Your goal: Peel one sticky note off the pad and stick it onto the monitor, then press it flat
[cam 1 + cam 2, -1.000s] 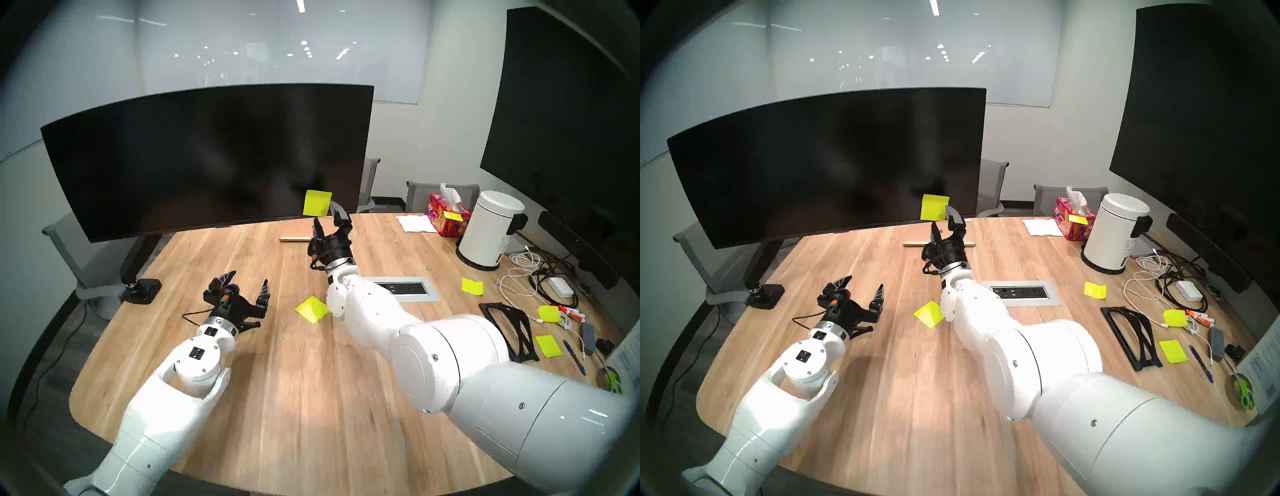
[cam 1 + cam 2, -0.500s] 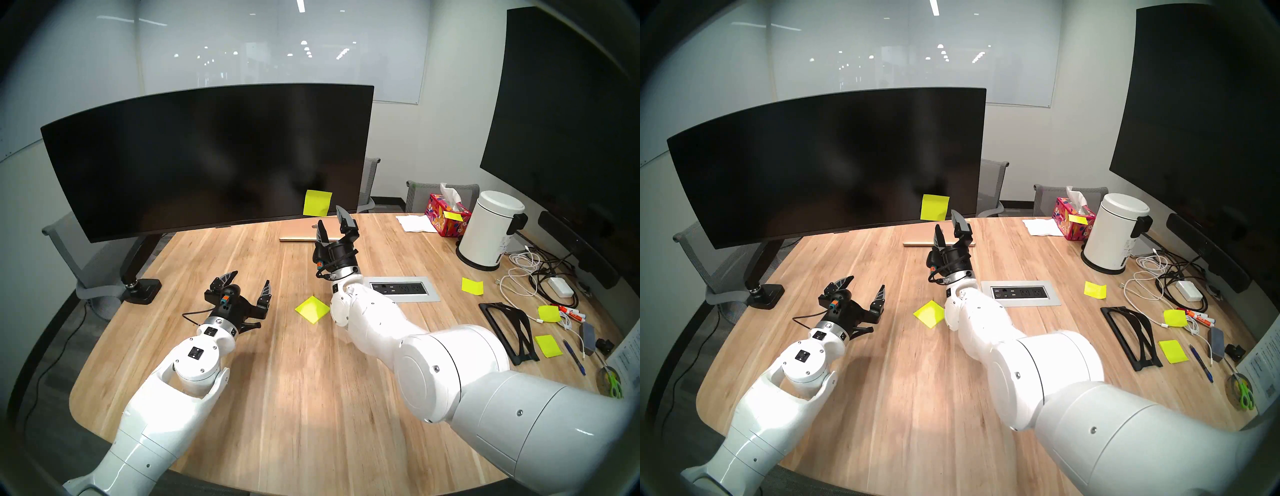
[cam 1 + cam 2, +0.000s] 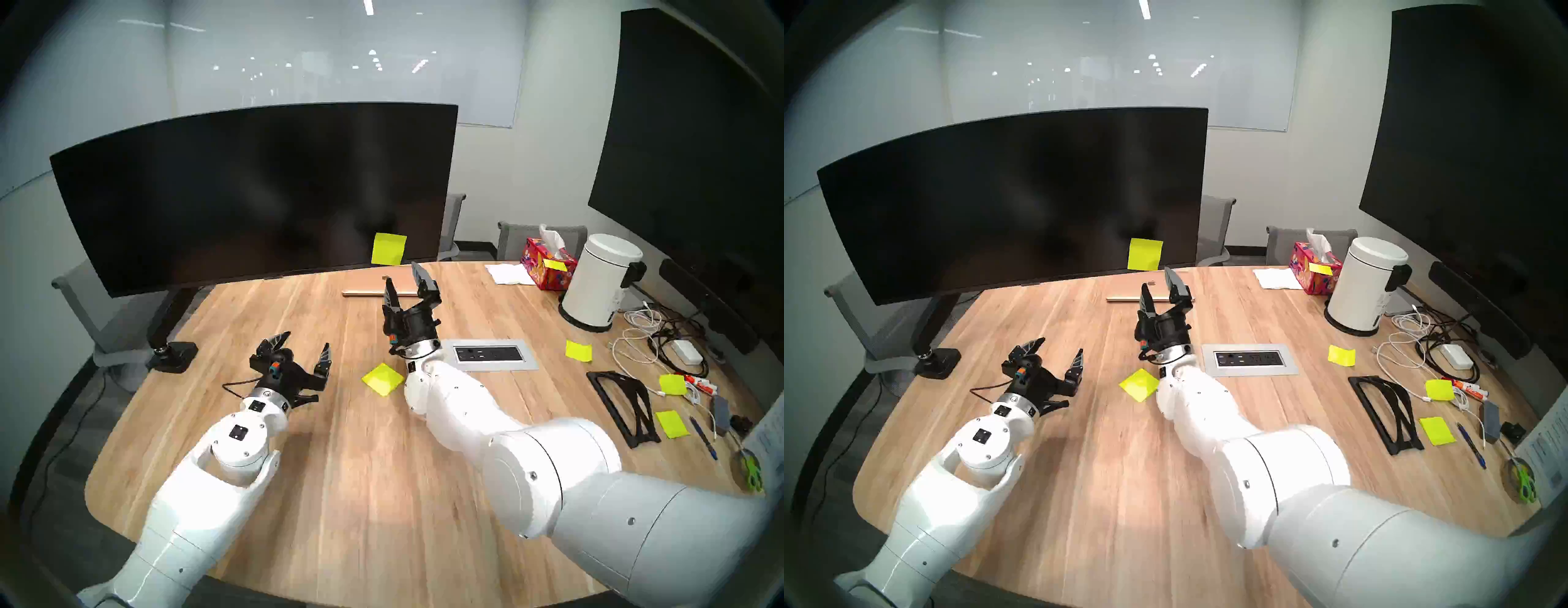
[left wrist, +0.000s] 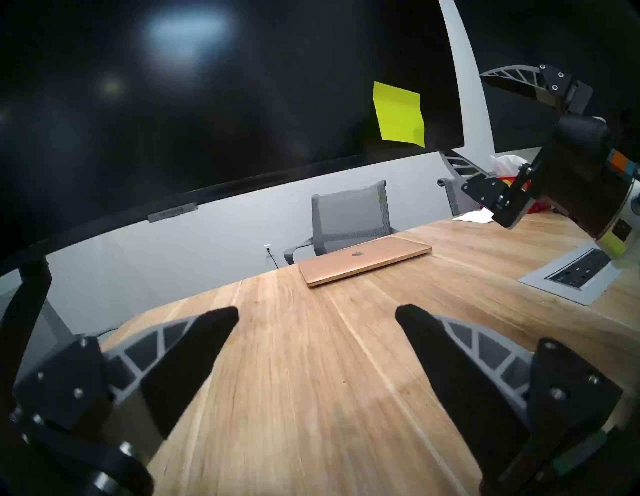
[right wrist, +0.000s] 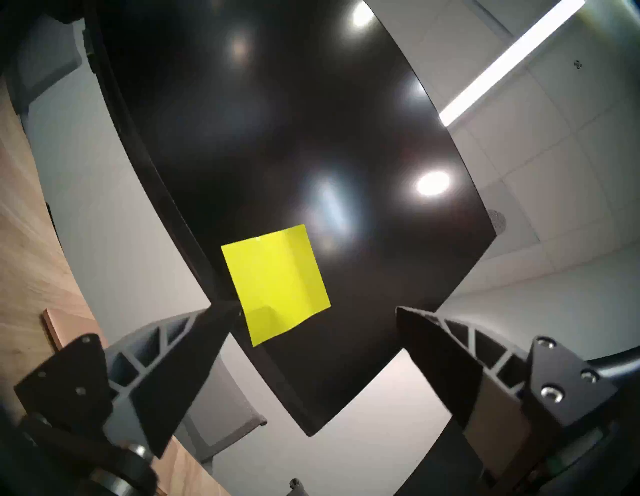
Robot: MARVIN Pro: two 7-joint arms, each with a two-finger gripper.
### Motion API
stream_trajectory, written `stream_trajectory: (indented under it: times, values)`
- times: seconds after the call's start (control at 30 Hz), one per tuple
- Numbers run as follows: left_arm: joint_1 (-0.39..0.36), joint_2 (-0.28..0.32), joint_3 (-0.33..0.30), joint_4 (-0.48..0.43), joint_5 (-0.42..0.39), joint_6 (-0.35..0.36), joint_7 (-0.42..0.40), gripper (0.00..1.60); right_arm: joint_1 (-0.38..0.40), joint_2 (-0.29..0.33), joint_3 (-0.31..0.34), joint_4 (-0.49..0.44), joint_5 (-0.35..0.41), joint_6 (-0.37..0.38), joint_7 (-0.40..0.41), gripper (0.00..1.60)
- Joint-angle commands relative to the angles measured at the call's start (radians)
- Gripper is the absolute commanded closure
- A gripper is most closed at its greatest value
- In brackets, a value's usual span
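The sticky note (image 3: 388,249) is stuck on the monitor (image 3: 254,191) near the screen's lower right corner, its bottom edge overhanging the bezel and lifting slightly. The right gripper (image 3: 405,280) sits just below and to the right of it, clear of the paper, tilted up toward the screen with its fingers spread wide and nothing between them (the right wrist view shows the note framed in the gap above the fingertips). The left gripper (image 3: 303,350) hovers level over the table well to the left, also wide and empty. The pad (image 3: 382,378) lies on the table between the two arms, beside the right wrist, turned corner-on.

The table (image 3: 339,467) is light wood with a rounded edge and a metal power outlet panel (image 3: 488,354). A closed gold laptop (image 4: 363,259) lies under the monitor. To the right are a tissue box (image 3: 547,269), a white bin (image 3: 602,280), tangled cables (image 3: 649,339) and loose yellow sheets (image 3: 578,350). A dark wall screen (image 3: 695,148) hangs on the right; grey chairs (image 3: 539,240) stand behind.
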Motion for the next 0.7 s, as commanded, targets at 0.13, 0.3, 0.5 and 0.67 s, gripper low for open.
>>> stream_trajectory:
  times: [0.13,0.3,0.5,0.67]
  values:
    - [-0.006,0.000,0.001,-0.013,0.002,-0.017,-0.001,0.00,-0.075,0.008,-0.011,-0.121,-0.001,-0.070,-0.028,0.00]
    - [-0.007,0.000,0.001,-0.011,0.003,-0.020,0.000,0.00,-0.111,0.011,-0.014,-0.167,-0.001,-0.099,-0.033,0.00]
    - [-0.007,-0.001,0.001,-0.008,0.004,-0.026,0.000,0.00,-0.171,0.015,-0.017,-0.236,0.006,-0.150,-0.025,0.00]
    - [-0.008,0.000,0.002,-0.005,0.005,-0.030,-0.002,0.00,-0.210,0.023,-0.024,-0.294,0.007,-0.192,-0.011,0.00]
